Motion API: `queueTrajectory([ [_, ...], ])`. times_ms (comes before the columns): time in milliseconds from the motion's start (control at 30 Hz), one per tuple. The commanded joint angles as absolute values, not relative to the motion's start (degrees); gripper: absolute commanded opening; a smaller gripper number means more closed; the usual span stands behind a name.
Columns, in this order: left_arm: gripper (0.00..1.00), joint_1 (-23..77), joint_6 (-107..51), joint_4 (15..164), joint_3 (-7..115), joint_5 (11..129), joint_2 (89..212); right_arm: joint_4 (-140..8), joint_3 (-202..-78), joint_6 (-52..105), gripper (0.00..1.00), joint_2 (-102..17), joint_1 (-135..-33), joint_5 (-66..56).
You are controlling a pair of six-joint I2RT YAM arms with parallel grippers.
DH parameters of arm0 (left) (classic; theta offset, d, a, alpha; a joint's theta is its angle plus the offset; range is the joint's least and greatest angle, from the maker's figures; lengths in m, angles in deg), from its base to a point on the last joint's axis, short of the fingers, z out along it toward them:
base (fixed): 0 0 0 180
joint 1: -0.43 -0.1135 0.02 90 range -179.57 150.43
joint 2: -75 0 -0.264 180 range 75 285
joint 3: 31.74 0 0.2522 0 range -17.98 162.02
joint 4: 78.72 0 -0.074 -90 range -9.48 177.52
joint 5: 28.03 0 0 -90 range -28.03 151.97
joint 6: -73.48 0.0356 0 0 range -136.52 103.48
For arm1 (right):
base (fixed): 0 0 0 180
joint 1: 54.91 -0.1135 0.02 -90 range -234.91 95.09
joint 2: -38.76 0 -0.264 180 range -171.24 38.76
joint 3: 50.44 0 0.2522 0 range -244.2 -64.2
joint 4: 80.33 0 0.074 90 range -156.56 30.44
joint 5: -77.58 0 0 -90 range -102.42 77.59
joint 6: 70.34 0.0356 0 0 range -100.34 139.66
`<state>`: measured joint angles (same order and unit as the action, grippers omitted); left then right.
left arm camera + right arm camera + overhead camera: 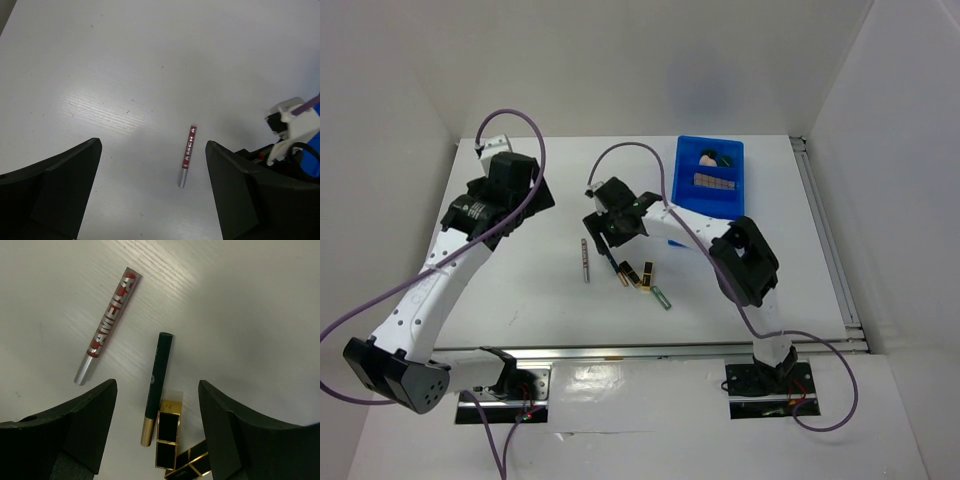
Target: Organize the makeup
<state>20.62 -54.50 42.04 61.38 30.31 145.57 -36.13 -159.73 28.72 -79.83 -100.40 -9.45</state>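
Right pincer (157,390) spread wide, empty, over white worktop (240,300). Dark green slim pencil with gold end (156,385) lay between its fingers. Black-gold square lipstick (167,432) just beside gold end. Red-silver slim pencil (107,325) lay apart, toward left finger's side. Left pincer (152,146) wide, empty, well to the left of red-silver pencil.

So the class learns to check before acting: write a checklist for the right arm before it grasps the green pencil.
1. Right gripper open: ok.
2. Green pencil centred under its jaws: ok.
3. Pencil clear of neighbours: not ok, lipstick beside its gold end.
4. Left gripper out of the way: ok, open well to the left of red pencil.
5. Bin has bare floor: ok.
6. Height above table: cannot tell.
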Motion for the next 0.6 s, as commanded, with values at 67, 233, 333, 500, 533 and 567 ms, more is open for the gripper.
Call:
queueTrajectory([
  [67, 0.99, 20.7, -56.1, 42.3, 61.2, 28.7, 143.4, -35.3, -163.8, 25.3, 0.71, -85.3, -103.4, -12.6],
  [233, 0.99, 20.7, -56.1, 41.8, 60.6, 28.7, 143.4, -35.3, -164.4, 25.8, 0.64, -88.7, -103.4, -13.1],
  [333, 0.99, 20.7, -56.1, 41.8, 60.6, 28.7, 143.4, -36.5, -164.4, 25.8, 0.48, -89.8, -103.4, -13.1],
  [500, 0.99, 20.7, -56.1, 42.3, 60.6, 28.7, 143.4, -36.0, -167.4, 26.3, 0.05, -89.8, -103.9, -12.6],
  [533, 0.99, 20.7, -56.1, 42.3, 60.6, 28.7, 143.4, -36.0, -168.2, 26.3, 0.01, -89.8, -103.9, -12.6],
  [567, 0.99, 20.7, -55.5, 42.3, 60.6, 28.7, 142.9, -35.3, -169.1, 26.3, 0.00, -89.8, -103.9, -12.6],
])
